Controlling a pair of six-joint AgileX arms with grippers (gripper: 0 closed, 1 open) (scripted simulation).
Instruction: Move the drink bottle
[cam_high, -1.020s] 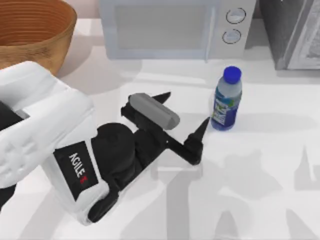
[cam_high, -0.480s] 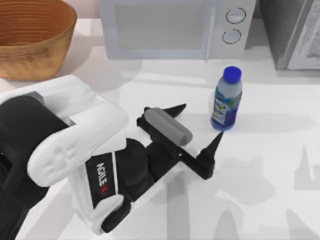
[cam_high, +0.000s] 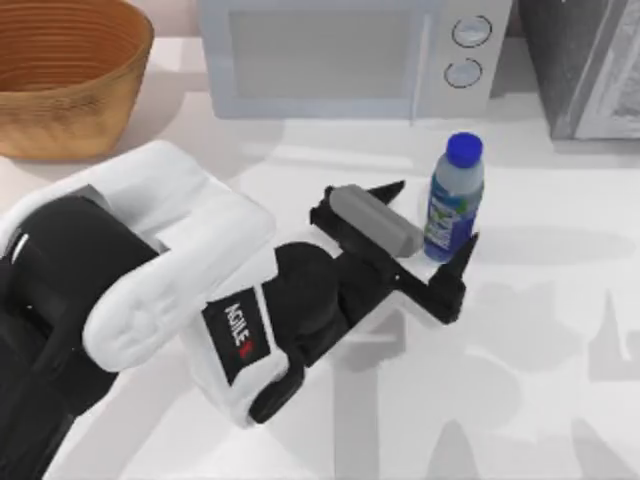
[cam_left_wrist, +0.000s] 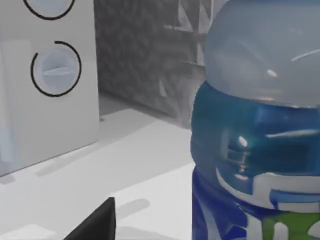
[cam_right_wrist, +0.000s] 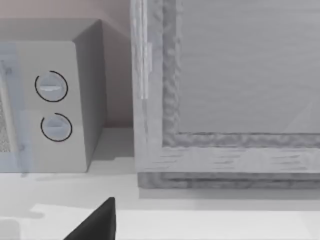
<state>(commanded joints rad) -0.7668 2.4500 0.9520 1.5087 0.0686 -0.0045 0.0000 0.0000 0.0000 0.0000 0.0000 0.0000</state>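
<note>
Top view: drink bottle (cam_high: 453, 198) stands upright on the white surface (cam_high: 540, 350), right of centre, in front of the microwave (cam_high: 345, 55). Left pincer (cam_high: 432, 222) is spread wide, released, one fingertip (cam_high: 385, 189) by the bottle's left side, the other at its base; bottle sits btwn them, not gripped. Wicker basket (cam_high: 65, 70) far left corner.

Left wrist view: bottle (cam_left_wrist: 257, 130) close up, microwave dials (cam_left_wrist: 55, 68) behind.

Right wrist view: microwave (cam_right_wrist: 50, 100) & grey cabinet (cam_right_wrist: 225, 90); right pincer state – can't tell.

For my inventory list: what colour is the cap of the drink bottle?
Blue. The cap of the drink bottle shows best in the top view.
</note>
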